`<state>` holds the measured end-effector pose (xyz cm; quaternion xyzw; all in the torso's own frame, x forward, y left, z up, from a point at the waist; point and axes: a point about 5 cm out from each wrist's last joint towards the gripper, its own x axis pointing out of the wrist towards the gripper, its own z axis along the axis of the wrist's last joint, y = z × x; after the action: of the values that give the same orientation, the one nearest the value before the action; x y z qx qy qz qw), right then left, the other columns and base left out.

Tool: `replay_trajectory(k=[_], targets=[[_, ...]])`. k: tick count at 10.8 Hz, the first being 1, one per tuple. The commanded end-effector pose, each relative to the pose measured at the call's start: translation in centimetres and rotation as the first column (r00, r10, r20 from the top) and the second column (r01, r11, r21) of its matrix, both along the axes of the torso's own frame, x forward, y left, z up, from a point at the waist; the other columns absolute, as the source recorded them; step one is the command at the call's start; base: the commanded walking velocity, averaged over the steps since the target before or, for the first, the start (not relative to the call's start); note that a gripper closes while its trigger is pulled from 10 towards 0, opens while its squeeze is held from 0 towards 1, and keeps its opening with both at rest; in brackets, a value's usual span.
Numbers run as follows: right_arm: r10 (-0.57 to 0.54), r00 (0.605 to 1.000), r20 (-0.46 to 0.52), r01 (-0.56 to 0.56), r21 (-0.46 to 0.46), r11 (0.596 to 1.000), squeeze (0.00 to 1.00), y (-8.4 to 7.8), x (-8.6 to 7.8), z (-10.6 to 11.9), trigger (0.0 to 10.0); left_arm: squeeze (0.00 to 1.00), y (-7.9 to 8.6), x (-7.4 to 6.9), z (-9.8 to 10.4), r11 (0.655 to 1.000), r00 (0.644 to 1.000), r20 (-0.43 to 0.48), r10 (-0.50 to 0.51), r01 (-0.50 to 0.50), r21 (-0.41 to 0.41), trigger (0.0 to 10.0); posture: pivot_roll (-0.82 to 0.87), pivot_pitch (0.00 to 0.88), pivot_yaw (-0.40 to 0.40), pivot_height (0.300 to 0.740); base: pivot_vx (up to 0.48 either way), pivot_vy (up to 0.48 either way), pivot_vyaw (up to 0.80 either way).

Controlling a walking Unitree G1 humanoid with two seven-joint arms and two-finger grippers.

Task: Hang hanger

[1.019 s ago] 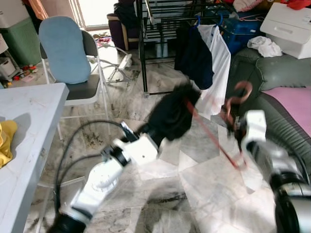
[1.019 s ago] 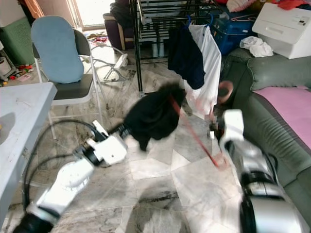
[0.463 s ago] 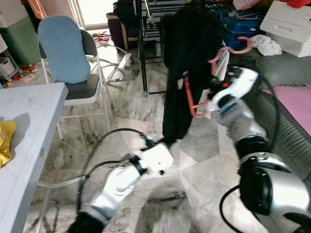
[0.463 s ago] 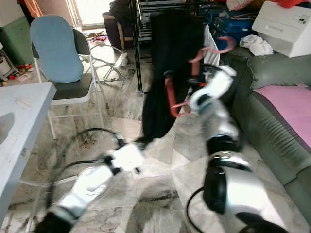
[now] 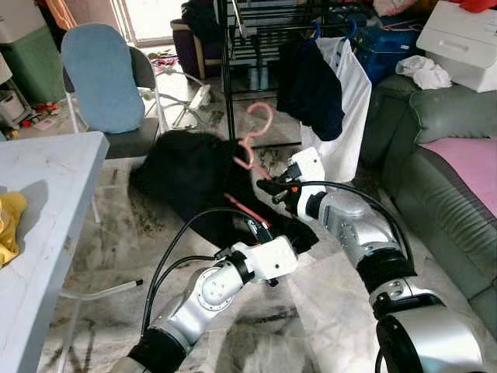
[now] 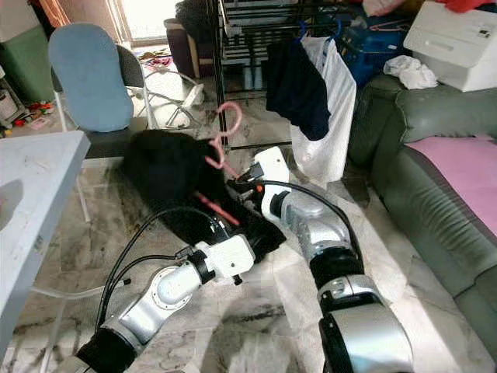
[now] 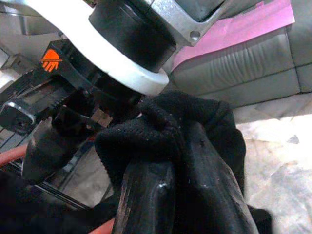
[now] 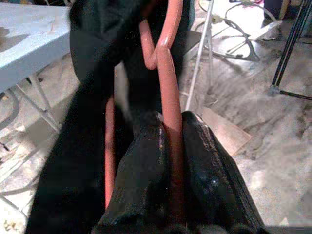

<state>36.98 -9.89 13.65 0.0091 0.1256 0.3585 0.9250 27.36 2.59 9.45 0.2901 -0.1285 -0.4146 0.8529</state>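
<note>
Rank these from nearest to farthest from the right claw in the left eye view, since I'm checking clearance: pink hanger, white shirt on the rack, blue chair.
From the right claw:
1. Pink hanger: gripped in it.
2. White shirt: hanging on the rack, to its right.
3. Blue chair: far left, by the table.

Floor: you stand on grey-veined marble tiles (image 5: 326, 287).
Left side: you have a white worktop (image 5: 39, 194) beside a folding chair with a blue back cushion (image 5: 101, 78).
Ahead: you face a black drying rack (image 5: 233, 70) with a dark garment (image 5: 311, 89) and a white garment (image 5: 349, 109) hanging on it.
Right side: a grey-green sofa (image 5: 450, 124) carries a pink cover (image 5: 470, 167); a white box (image 5: 466, 43) stands behind it.
Light: daylight enters from a doorway (image 5: 151, 19) at the far end.
</note>
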Motion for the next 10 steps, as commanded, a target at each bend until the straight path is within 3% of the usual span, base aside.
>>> replay_trajectory(k=[1, 2, 3, 4, 5, 6, 7, 8, 10], targets=[[0.01, 0.999, 0.045, -0.01, 0.014, 1.0, 0.0, 0.2, 0.4, 1.3, 10.0, 0.0, 0.0, 0.3, 0.5, 1.0, 1.0, 0.023, 0.0, 0.0, -0.009, 10.0, -0.03, 0.0, 0.008, 0.74, 0.0, 0.0, 0.0], [-0.104, 0.99, 0.099, 0.128, -0.27, 0.954, 0.0, -3.9, -0.8, -2.9, 10.0, 0.0, 0.3, 0.2, 1.2, 0.999, 0.998, 0.06, 0.011, -0.009, -0.036, 10.0, -0.03, 0.0, 0.012, 0.74, 0.0, 0.0, 0.0], [-0.19, 0.966, 0.174, 0.231, -0.265, 0.936, 0.0, -4.7, -0.4, -2.1, 10.0, 0.0, 0.2, 0.0, 1.2, 0.999, 0.998, 0.062, 0.003, 0.0, -0.049, 10.0, -0.04, 0.0, 0.017, 0.74, 0.0, 0.0, 0.0], [-0.198, 0.966, 0.164, 0.234, -0.237, 0.943, 0.0, -4.6, -0.2, -1.7, 10.0, 0.0, 0.2, 0.0, 0.9, 0.999, 0.999, 0.053, 0.004, -0.001, -0.046, 10.0, -0.03, 0.0, 0.015, 0.74, 0.0, 0.0, 0.0], [-0.04, 0.996, 0.083, 0.06, -0.257, 0.965, 0.0, -3.1, -1.1, -2.3, 10.0, 0.0, 0.1, 0.3, 0.9, 0.999, 0.997, 0.069, 0.033, -0.031, -0.038, 10.0, -0.03, 0.0, 0.011, 0.74, 0.0, 0.0, 0.0], [0.13, 0.991, 0.007, -0.12, -0.336, 0.934, 0.0, -2.3, -2.6, -3.9, 10.0, 0.0, 0.3, 0.8, 1.5, 0.995, 0.991, 0.1, 0.083, -0.078, -0.056, 10.0, -0.03, 0.0, 0.004, 0.74, 0.0, 0.0, 0.0], [0.046, 0.999, 0.029, -0.032, -0.367, 0.93, 0.0, -3.1, -2.2, -4.3, 10.0, 0.0, 0.8, 1.4, 2.1, 0.988, 0.981, 0.132, 0.139, -0.129, -0.082, 10.0, -0.03, 0.0, 0.002, 0.74, 0.0, 0.0, 0.0], [-0.063, 0.988, 0.142, 0.105, -0.309, 0.945, 0.0, -3.6, -1.2, -2.8, 10.0, 0.0, 1.1, 1.4, 2.3, 0.986, 0.978, 0.147, 0.15, -0.138, -0.089, 10.0, -0.03, 0.0, 0.005, 0.74, 0.0, 0.0, 0.0], [-0.227, 0.931, 0.285, 0.267, -0.11, 0.957, 0.0, -4.0, -0.2, 0.4, 10.0, 0.0, 0.7, 1.1, 2.7, 0.987, 0.976, 0.176, 0.128, -0.108, -0.118, 10.0, -0.03, 0.0, 0.007, 0.74, 0.0, 0.0, 0.0]])
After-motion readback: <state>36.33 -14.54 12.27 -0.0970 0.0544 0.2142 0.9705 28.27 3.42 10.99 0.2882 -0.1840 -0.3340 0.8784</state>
